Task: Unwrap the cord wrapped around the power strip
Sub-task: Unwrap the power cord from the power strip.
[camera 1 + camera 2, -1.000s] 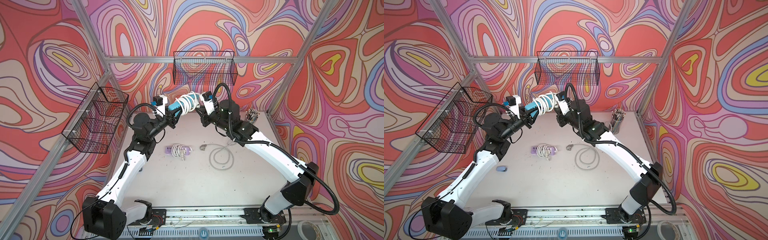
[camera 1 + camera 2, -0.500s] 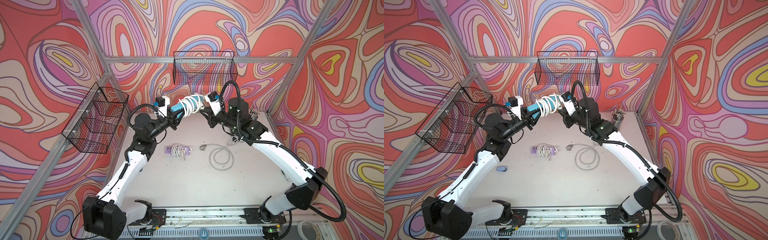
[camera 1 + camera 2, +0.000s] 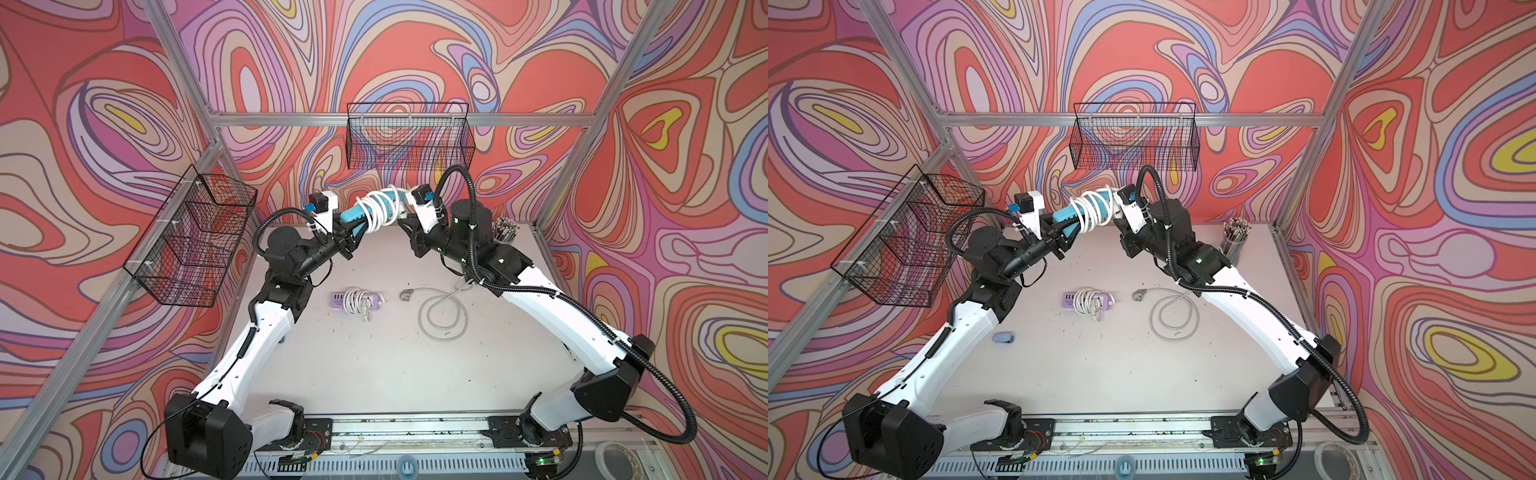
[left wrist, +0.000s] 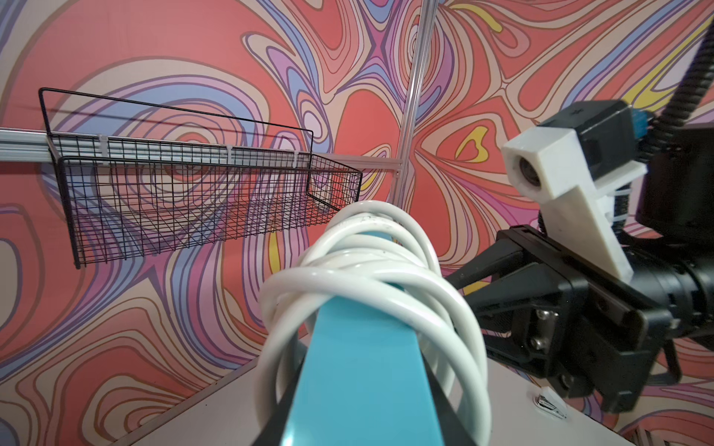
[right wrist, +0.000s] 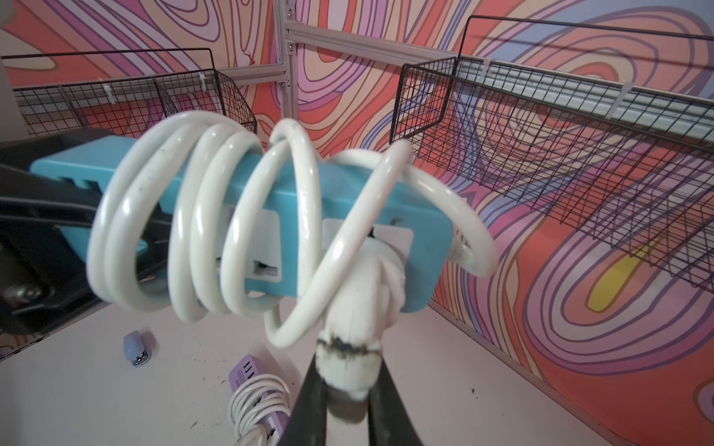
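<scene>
Power strip (image 3: 349,215): held in the air, left claw (image 3: 350,226) clamped on one end, right claw (image 5: 345,382) clamped on the plug (image 5: 347,309). Cord (image 3: 376,206) encircles it in several turns; unwrapping appears barely begun.

This is a robotics lab test cell. Bare silver aluminium extrusion beams (image 3: 291,119) box in a pale matte surface (image 3: 374,365), and the walls are printed panels of red, purple and blue swirls (image 3: 415,50). A white-and-black left robot arm (image 3: 266,332) and a matching right robot arm (image 3: 565,328) stand on a grey metal rail (image 3: 415,428) beside exposed wiring and circuit boards (image 3: 307,451). Black wire baskets (image 3: 409,141) are zip-tied to the beams.
</scene>
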You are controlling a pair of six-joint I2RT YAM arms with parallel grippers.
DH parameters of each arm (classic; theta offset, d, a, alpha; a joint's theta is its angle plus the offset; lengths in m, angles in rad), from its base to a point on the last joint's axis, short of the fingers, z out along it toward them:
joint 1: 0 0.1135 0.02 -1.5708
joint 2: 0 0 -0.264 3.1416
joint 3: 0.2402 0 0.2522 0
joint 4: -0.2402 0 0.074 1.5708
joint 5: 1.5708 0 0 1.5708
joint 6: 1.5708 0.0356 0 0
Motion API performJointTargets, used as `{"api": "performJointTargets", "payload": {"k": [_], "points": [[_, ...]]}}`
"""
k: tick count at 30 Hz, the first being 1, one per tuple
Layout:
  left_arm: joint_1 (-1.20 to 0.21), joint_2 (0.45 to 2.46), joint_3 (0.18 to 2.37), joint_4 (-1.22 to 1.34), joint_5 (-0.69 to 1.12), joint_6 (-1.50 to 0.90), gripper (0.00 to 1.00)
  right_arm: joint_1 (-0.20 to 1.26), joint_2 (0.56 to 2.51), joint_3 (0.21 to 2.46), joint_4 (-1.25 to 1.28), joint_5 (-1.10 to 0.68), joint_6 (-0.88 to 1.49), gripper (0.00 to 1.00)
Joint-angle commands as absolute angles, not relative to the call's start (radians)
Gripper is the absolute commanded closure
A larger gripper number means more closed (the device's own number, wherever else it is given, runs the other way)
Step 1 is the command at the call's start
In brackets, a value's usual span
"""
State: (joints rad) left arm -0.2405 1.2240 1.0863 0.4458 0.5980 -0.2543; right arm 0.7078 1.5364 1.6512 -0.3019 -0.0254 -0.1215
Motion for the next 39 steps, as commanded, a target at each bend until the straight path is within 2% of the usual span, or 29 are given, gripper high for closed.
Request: {"api": "performJointTargets", "payload": {"k": [1, 6, 20, 22, 25, 26, 29, 32, 39], "points": [[-0.163, 1.244, 1.074, 0.423, 0.183, -0.168, 1.00, 0.762, 1.498, 1.689, -0.288, -0.067, -0.151, 1.00], [-0.123, 1.257, 1.070, 0.412, 0.118, -0.179, 1.00, 0.763, 1.453, 1.677, -0.306, -0.036, -0.167, 1.00], [-0.097, 1.247, 1.069, 0.448, 0.211, -0.209, 1.00, 0.747, 1.403, 1.622, -0.294, 0.004, -0.171, 1.00], [-0.097, 1.244, 1.073, 0.447, 0.229, -0.211, 1.00, 0.747, 1.403, 1.615, -0.288, 0.010, -0.167, 0.81], [-0.097, 1.241, 1.078, 0.447, 0.249, -0.216, 1.00, 0.746, 1.402, 1.609, -0.285, 0.013, -0.168, 0.39], [-0.097, 1.240, 1.078, 0.449, 0.254, -0.218, 1.00, 0.746, 1.402, 1.610, -0.288, 0.015, -0.170, 0.29], [-0.096, 1.236, 1.081, 0.451, 0.273, -0.225, 1.00, 0.744, 1.400, 1.609, -0.289, 0.018, -0.172, 0.10], [-0.096, 1.234, 1.083, 0.456, 0.291, -0.232, 1.00, 0.740, 1.400, 1.612, -0.293, 0.020, -0.172, 0.02], [-0.096, 1.223, 1.078, 0.491, 0.344, -0.251, 1.00, 0.730, 1.405, 1.614, -0.298, 0.000, -0.161, 0.02]]}}
